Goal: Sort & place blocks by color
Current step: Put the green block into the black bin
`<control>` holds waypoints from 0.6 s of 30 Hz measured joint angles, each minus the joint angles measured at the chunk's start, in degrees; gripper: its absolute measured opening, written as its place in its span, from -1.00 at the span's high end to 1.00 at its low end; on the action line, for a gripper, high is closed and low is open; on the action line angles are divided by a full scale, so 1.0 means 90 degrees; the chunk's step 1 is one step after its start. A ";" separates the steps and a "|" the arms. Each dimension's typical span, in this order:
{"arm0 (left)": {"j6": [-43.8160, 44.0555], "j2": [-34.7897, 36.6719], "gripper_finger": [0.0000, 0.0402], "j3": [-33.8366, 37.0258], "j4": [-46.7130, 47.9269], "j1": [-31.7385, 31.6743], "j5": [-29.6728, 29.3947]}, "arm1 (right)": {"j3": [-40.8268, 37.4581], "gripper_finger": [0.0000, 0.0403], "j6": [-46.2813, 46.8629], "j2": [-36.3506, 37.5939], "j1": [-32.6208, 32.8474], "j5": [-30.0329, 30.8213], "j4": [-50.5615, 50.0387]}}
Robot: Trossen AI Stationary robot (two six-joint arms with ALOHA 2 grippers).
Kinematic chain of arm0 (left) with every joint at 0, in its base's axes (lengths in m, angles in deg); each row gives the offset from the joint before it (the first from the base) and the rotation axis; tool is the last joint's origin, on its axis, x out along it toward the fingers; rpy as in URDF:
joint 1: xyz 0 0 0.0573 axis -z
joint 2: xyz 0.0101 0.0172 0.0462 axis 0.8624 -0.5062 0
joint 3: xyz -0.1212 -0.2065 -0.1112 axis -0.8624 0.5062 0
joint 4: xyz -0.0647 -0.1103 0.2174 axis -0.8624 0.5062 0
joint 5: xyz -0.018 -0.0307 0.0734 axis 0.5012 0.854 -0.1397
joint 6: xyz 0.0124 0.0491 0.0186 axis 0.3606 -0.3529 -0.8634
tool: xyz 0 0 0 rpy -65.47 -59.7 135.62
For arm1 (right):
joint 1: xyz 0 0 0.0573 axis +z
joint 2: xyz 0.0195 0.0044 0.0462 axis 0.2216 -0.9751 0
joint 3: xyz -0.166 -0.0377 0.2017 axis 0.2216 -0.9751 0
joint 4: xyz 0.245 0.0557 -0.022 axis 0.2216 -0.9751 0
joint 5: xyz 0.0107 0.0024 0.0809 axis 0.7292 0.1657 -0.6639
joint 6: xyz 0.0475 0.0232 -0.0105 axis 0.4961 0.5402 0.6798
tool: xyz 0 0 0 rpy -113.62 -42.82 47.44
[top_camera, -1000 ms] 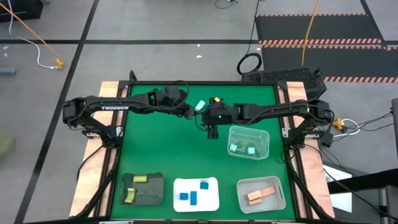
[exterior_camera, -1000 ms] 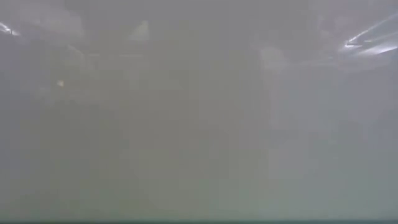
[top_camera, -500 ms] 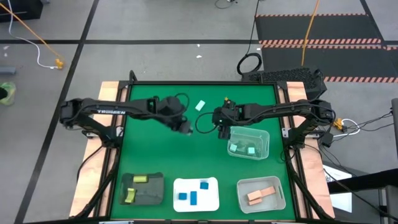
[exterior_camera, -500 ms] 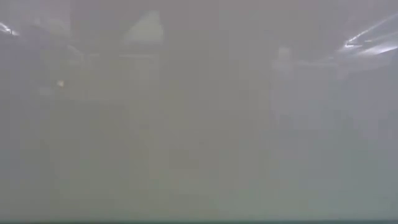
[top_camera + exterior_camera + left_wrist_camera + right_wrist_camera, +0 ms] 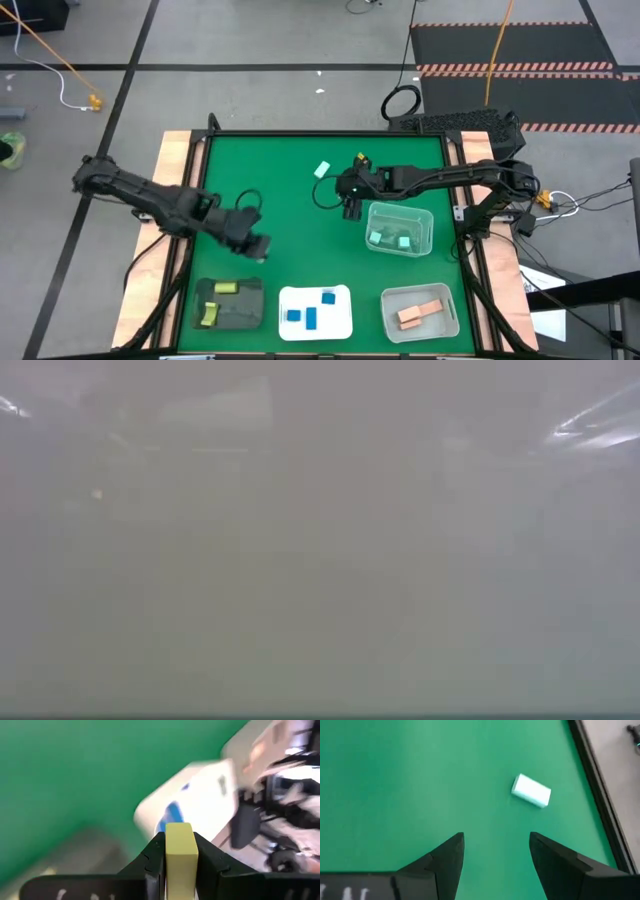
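Observation:
My left gripper (image 5: 258, 247) (image 5: 180, 842) hangs over the green mat just beyond the dark tray (image 5: 228, 302), shut on a yellow-green block (image 5: 180, 860). Two more yellow-green blocks (image 5: 226, 288) lie in that tray. My right gripper (image 5: 350, 207) (image 5: 496, 842) is open beside the clear tray (image 5: 428, 222) that holds mint-teal blocks (image 5: 377, 238). One mint-teal block (image 5: 322, 170) (image 5: 531, 790) lies flat on the mat beyond the right gripper's fingers. The low view is fogged and shows nothing. My left gripper pinches the yellow-green block between its two fingers, one finger (image 5: 150, 865) on each of two opposite sides, and the block's end face (image 5: 179, 837) shows between their free ends. The block is lifted clear of the mat.
A white tray (image 5: 340, 296) with blue blocks (image 5: 308, 318) sits at the near middle and also shows ahead of the left gripper (image 5: 205, 790). A grey tray (image 5: 447, 322) with tan-pink blocks (image 5: 418, 314) sits at the near right. Black rails edge the mat.
My left arm has swung from the far middle of the mat toward the near left, ending just beyond the dark tray. My right gripper has stayed next to the clear tray, shifting only a little. The mint-teal block on the mat has not moved.

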 joint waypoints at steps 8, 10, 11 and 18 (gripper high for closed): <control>0.2569 -0.0055 0.70 0.0002 0.0897 0.1790 -0.0423 | -0.0628 -0.07 0.0071 -0.0002 -0.0090 -0.0020 0.1450; 0.3054 -0.0130 0.67 0.0002 0.1133 0.2056 -0.0469 | -0.0790 -0.07 0.0130 -0.0002 -0.0090 -0.0024 0.1728; 0.3232 -0.0183 0.66 0.0002 0.1125 0.2169 -0.0465 | -0.0851 -0.07 0.0132 -0.0002 -0.0088 -0.0022 0.1867; 0.3804 -0.0801 0.69 0.0003 0.1020 0.2640 0.0196 | -0.1336 -0.07 0.0364 -0.0005 -0.0104 -0.0019 0.2964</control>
